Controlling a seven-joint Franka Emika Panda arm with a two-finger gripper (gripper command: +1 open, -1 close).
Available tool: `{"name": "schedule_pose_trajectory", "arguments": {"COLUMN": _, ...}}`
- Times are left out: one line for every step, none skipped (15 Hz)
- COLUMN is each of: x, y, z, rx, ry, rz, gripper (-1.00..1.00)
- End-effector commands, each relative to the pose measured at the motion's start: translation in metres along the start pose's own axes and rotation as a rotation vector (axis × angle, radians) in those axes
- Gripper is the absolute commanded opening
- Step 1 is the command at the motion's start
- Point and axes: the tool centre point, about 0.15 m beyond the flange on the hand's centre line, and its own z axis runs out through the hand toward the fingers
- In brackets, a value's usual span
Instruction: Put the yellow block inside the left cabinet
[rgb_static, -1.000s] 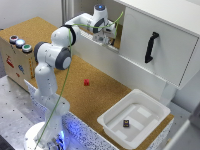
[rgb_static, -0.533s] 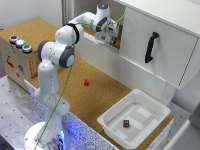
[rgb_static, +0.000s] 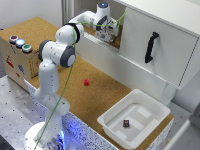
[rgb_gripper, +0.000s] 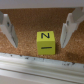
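Cork-brown flooring fills the left cabinet (rgb_static: 102, 41), and the yellow block (rgb_gripper: 46, 42) sits on it, its top face marked with a black N. In the wrist view the gripper (rgb_gripper: 38, 31) is spread wide, one finger (rgb_gripper: 7, 28) on each side of the block and clear of it. In the exterior view the arm (rgb_static: 65, 47) reaches over the cabinet's low white front, the hand inside the opening. A white-fronted cabinet (rgb_static: 155, 45) with a black handle (rgb_static: 150, 47) stands just beside it. On the cork counter (rgb_static: 100, 87) lie a small red piece (rgb_static: 86, 82) and a white tray (rgb_static: 135, 117) holding a small dark object (rgb_static: 126, 122).
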Motion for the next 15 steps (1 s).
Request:
{"name": "schedule_pose_trajectory", "arguments": {"x": -0.044, "y": -0.017, "z": -0.026, "rx": -0.09, "ry": -0.022, "rz": 0.028, "gripper": 1.0}}
{"name": "schedule_pose_trajectory", "arguments": {"x": -0.056, "y": -0.017, "z": -0.028, "rx": -0.092, "ry": -0.036, "rz": 0.038, "gripper": 1.0}}
{"name": "schedule_pose_trajectory", "arguments": {"x": -0.067, "y": -0.016, "z": -0.029, "rx": -0.091, "ry": -0.045, "rz": 0.048, "gripper": 1.0}}
{"name": "schedule_pose_trajectory", "arguments": {"x": -0.076, "y": -0.016, "z": -0.028, "rx": -0.088, "ry": -0.057, "rz": 0.058, "gripper": 1.0}}
{"name": "schedule_pose_trajectory", "arguments": {"x": -0.086, "y": -0.016, "z": -0.026, "rx": -0.082, "ry": -0.07, "rz": 0.068, "gripper": 1.0}}
{"name": "schedule_pose_trajectory", "arguments": {"x": -0.098, "y": -0.016, "z": -0.023, "rx": -0.075, "ry": -0.086, "rz": 0.08, "gripper": 1.0}}
{"name": "schedule_pose_trajectory", "arguments": {"x": -0.108, "y": -0.017, "z": -0.019, "rx": -0.067, "ry": -0.104, "rz": 0.088, "gripper": 1.0}}
{"name": "schedule_pose_trajectory", "arguments": {"x": -0.117, "y": -0.016, "z": -0.017, "rx": -0.062, "ry": -0.123, "rz": 0.083, "gripper": 1.0}}
{"name": "schedule_pose_trajectory", "arguments": {"x": -0.126, "y": -0.019, "z": -0.011, "rx": -0.052, "ry": -0.148, "rz": 0.072, "gripper": 1.0}}
{"name": "schedule_pose_trajectory", "arguments": {"x": -0.136, "y": -0.021, "z": -0.006, "rx": -0.04, "ry": -0.17, "rz": 0.067, "gripper": 1.0}}
{"name": "schedule_pose_trajectory", "arguments": {"x": -0.147, "y": -0.024, "z": 0.001, "rx": -0.025, "ry": -0.19, "rz": 0.069, "gripper": 1.0}}
{"name": "schedule_pose_trajectory", "arguments": {"x": -0.155, "y": -0.025, "z": 0.005, "rx": -0.018, "ry": -0.201, "rz": 0.075, "gripper": 1.0}}
{"name": "schedule_pose_trajectory", "arguments": {"x": -0.168, "y": -0.029, "z": 0.014, "rx": 0.002, "ry": -0.225, "rz": 0.072, "gripper": 1.0}}
{"name": "schedule_pose_trajectory", "arguments": {"x": -0.18, "y": -0.032, "z": 0.019, "rx": 0.033, "ry": -0.227, "rz": 0.069, "gripper": 1.0}}
{"name": "schedule_pose_trajectory", "arguments": {"x": -0.19, "y": -0.036, "z": 0.027, "rx": 0.049, "ry": -0.249, "rz": 0.054, "gripper": 1.0}}
